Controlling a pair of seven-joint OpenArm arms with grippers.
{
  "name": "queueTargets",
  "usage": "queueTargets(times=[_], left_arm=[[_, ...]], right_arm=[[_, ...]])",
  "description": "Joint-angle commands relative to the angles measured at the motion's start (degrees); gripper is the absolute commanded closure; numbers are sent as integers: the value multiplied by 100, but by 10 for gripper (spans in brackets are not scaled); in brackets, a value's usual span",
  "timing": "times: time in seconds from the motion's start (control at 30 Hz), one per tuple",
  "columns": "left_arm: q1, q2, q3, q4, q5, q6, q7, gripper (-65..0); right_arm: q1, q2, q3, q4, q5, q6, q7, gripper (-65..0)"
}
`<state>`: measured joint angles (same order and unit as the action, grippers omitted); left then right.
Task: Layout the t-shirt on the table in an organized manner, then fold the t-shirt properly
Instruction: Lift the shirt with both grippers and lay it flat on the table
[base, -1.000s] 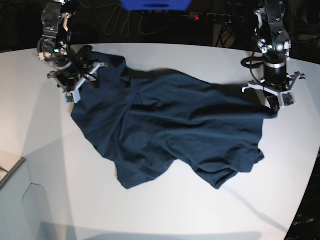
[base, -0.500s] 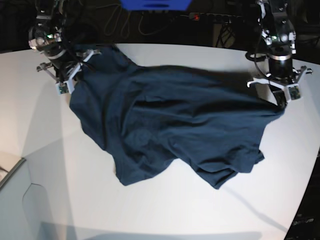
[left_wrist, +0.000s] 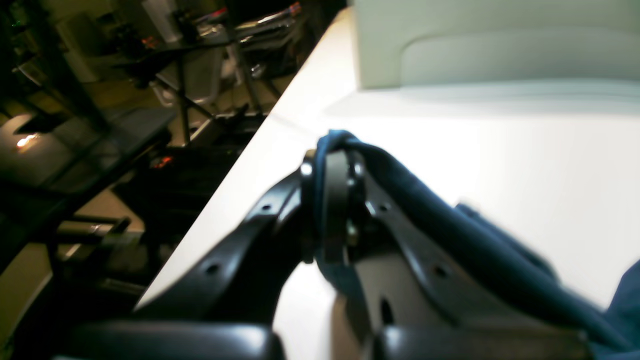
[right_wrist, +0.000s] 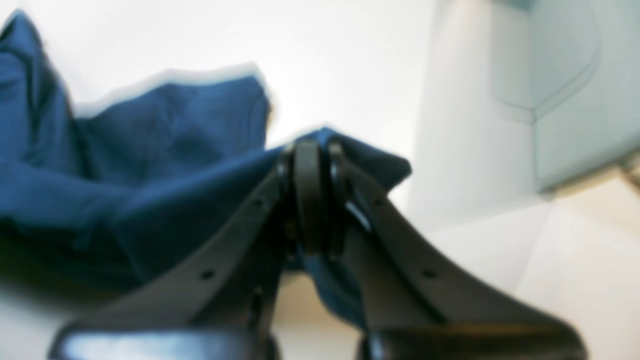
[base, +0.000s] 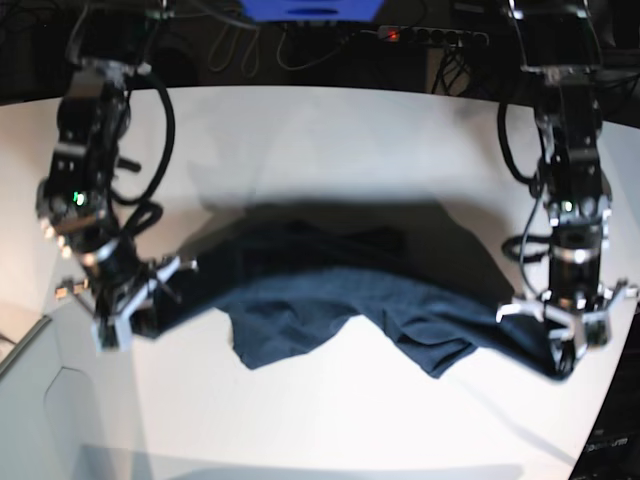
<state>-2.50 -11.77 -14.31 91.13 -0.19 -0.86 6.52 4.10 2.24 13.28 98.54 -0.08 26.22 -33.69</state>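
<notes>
The dark navy t-shirt (base: 340, 300) hangs stretched between my two grippers over the white table (base: 330, 140), its middle sagging and its lower folds resting on the surface. On the base view's right, my left gripper (base: 565, 350) is shut on one edge of the shirt. The left wrist view shows its fingertips (left_wrist: 332, 165) pinching a roll of navy cloth (left_wrist: 450, 235). My right gripper (base: 150, 315), on the base view's left, is shut on the other edge. In the right wrist view its tips (right_wrist: 312, 155) clamp a fold of the shirt (right_wrist: 165, 130).
A pale grey panel (base: 30, 400) stands at the near left corner of the table and shows in both wrist views (left_wrist: 475, 45) (right_wrist: 575, 90). A power strip (base: 430, 36) and cables lie beyond the far edge. The table edge (left_wrist: 240, 165) runs close to my left gripper.
Both arms have swung from the far side toward the near edge, carrying the shirt's edges. The shirt, spread flat before, is now lifted and stretched between them.
</notes>
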Motion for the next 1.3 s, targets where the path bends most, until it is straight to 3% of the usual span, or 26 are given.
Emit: queueTargets(times=[0.0, 0.23, 0.43, 0.73, 0.83, 0.93, 1.17, 1.27], left_arm=[[-440, -128, 55, -80, 5, 100, -191, -1], [-2849, -102, 864, -1170, 14, 108, -191, -1], [-4405, -102, 1277, -1663, -3, 135, -191, -1], [-5838, 91, 1285, -2155, -21, 108, -191, -1], [-5838, 100, 1285, -2173, -21, 108, -191, -1], [-5539, 100, 1277, -2173, -21, 100, -208, -1], [-4167, 47, 1242, -2076, -21, 100, -252, -1], [-3306, -120, 1233, -1733, -21, 100, -252, -1]], right_arm=[[439, 150, 13, -21, 30, -24, 200, 0], [2733, 510, -101, -1129, 30, -24, -55, 0], [4570, 958, -418, -1876, 30, -24, -64, 0], [6698, 1336, -1209, -2474, 30, -24, -2, 0], [6680, 1345, -1192, -2377, 21, -24, -29, 0], [6030, 1486, -1077, -1990, 12, -24, -29, 0], [3639, 1451, -655, -540, 38, -24, -2, 0], [2417, 1108, -286, 251, 38, -24, -2, 0]])
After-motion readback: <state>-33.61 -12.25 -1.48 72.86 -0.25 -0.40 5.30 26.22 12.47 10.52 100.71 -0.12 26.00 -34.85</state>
